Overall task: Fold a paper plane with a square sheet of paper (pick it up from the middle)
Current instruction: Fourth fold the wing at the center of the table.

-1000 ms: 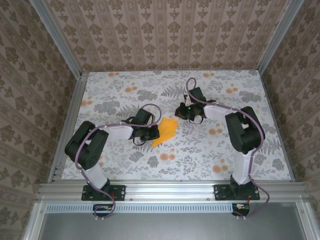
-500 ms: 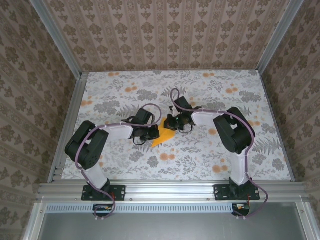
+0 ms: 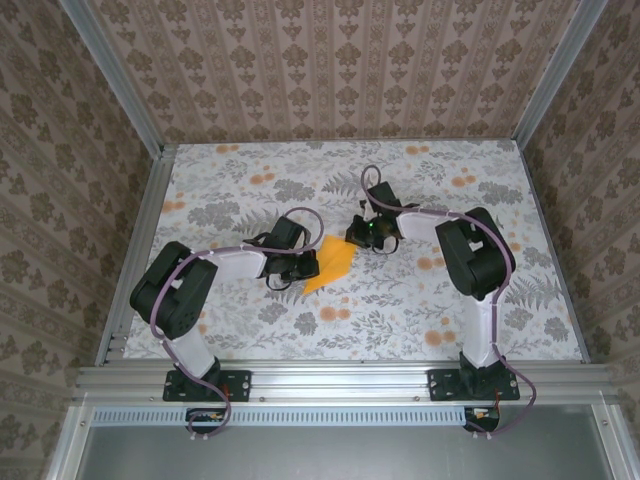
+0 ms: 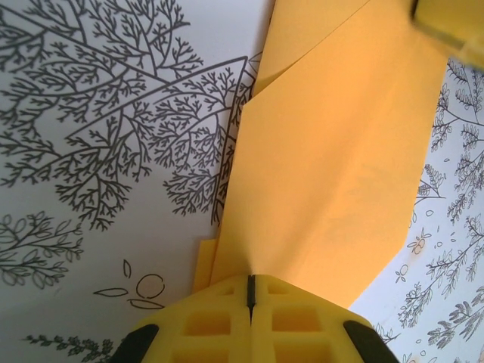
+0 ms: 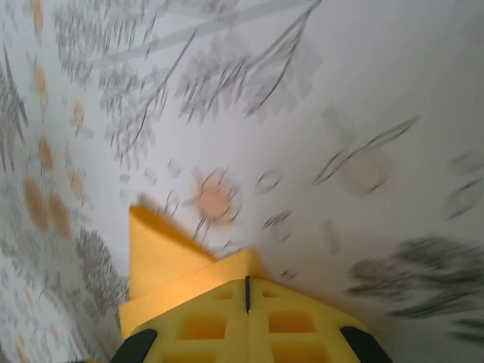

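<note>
Folded orange-yellow paper point(image 3: 331, 264) on table point(image 3: 250, 180), left gripper point(image 4: 249, 281) closed at its edge, right gripper point(image 5: 246, 283) closed beside it

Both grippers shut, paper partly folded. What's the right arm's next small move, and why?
Probably press the shut right gripper along the fold in the paper: the left gripper pins its other end, and the layers look slightly lifted.

Top camera looks down from behind — both wrist cameras sit close, sharing the paper point(image 4: 333, 166).
</note>
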Available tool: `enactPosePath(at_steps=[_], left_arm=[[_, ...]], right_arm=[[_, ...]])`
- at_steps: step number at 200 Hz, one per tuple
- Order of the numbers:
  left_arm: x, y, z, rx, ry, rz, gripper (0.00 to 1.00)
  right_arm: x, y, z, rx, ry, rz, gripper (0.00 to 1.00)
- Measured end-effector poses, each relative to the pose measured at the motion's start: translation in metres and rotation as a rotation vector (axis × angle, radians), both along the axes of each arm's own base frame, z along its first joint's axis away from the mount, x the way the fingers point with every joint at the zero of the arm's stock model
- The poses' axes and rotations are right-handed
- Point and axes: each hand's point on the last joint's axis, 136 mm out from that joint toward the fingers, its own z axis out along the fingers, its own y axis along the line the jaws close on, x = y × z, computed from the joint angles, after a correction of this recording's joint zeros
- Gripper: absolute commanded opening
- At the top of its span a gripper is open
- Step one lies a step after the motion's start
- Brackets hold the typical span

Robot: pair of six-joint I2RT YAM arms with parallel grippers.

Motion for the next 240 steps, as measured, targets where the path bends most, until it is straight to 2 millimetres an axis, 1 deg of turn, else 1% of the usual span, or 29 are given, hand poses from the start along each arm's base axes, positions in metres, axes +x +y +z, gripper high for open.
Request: enactPosePath(at_steps=[20,39,52,67,83,94,110,125,144,156,177,205,220,240], left_arm=[[0.0,-0.001,0.0,-0.002,-0.003,-0.005,0.05],[0.0,-0.001,0.001,-0.002,-0.006,-0.011,0.05],[0.0,-0.001,0.001,-0.003,-0.006,-0.012,0.06],[0.0,-0.001,0.001,-0.003,-0.008,-0.014,0.06],[0.0,-0.001,0.001,-0.003,-0.011,-0.017,0.06],[0.0,-0.001,0.001,-0.003,-0.012,-0.017,0.06],[0.0,-0.001,0.001,-0.004,-0.014,-0.02,0.06],[0.0,-0.002,0.001,-0.007,-0.015,-0.03,0.06],[-0.003,-0.004,0.002,-0.014,-0.016,-0.052,0.06],[-0.005,-0.006,0.002,-0.015,-0.021,-0.072,0.06],[-0.009,-0.009,0.002,-0.017,-0.029,-0.111,0.06],[-0.011,-0.01,0.002,-0.016,-0.041,-0.143,0.06],[-0.012,-0.009,0.003,-0.014,-0.043,-0.148,0.09],[-0.017,-0.005,0.007,-0.012,-0.042,-0.142,0.12]], right_arm=[[0.01,-0.011,0.003,-0.024,-0.016,-0.035,0.02],[0.008,-0.01,0.012,-0.022,-0.031,-0.031,0.02],[0.0,-0.003,0.024,-0.008,-0.054,-0.011,0.02],[-0.014,0.011,0.039,0.024,-0.079,0.027,0.02],[-0.028,0.03,0.046,0.064,-0.09,0.066,0.02],[-0.037,0.041,0.043,0.078,-0.083,0.092,0.02],[-0.051,0.054,0.033,0.091,-0.05,0.12,0.02],[-0.055,0.061,0.022,0.095,-0.027,0.134,0.02],[-0.056,0.06,0.004,0.081,0.004,0.13,0.02],[-0.056,0.058,-0.003,0.075,0.018,0.127,0.02],[-0.048,0.061,-0.001,0.071,0.001,0.13,0.02],[-0.047,0.06,-0.002,0.062,-0.004,0.127,0.02],[-0.048,0.058,-0.003,0.06,-0.013,0.122,0.02],[-0.055,0.048,-0.003,0.043,-0.017,0.09,0.01]])
